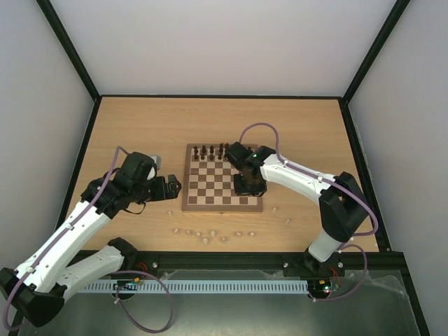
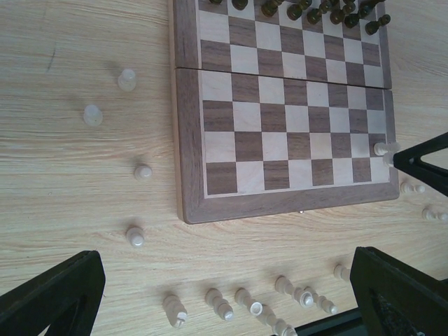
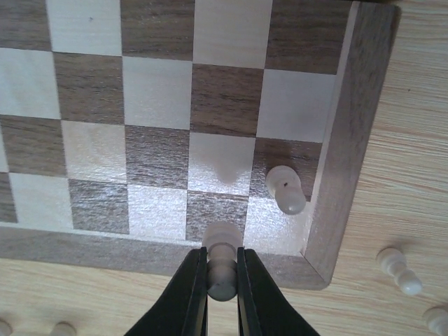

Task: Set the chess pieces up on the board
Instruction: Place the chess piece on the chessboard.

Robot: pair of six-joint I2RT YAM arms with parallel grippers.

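- A cream piece (image 3: 222, 245) is clenched between the jaws of the right gripper (image 3: 222, 278), over the near border of the board (image 3: 346, 161), by its right corner.
- A second cream piece (image 3: 285, 189) sits just beside it and could be toppled if the held one is lowered off-centre.
- The left gripper (image 1: 170, 187) is spread wide, empty, left of the board.
- Loose cream pieces (image 1: 206, 236) are scattered off its near side; dark pieces (image 1: 210, 151) are lined along the far row.

One board (image 1: 210, 207). Two grippers, my left gripper (image 1: 173, 186) and right gripper (image 3: 222, 269). Dark chess pieces (image 2: 301, 8): at least six, crowded along the board's 12 o'clock edge, exact count unclear. Cream chess pieces (image 2: 218, 304): one standing at the board's 5 o'clock corner, one pinched in my right gripper, roughly fourteen loose on the table (image 1: 140, 119) around 6 o'clock.
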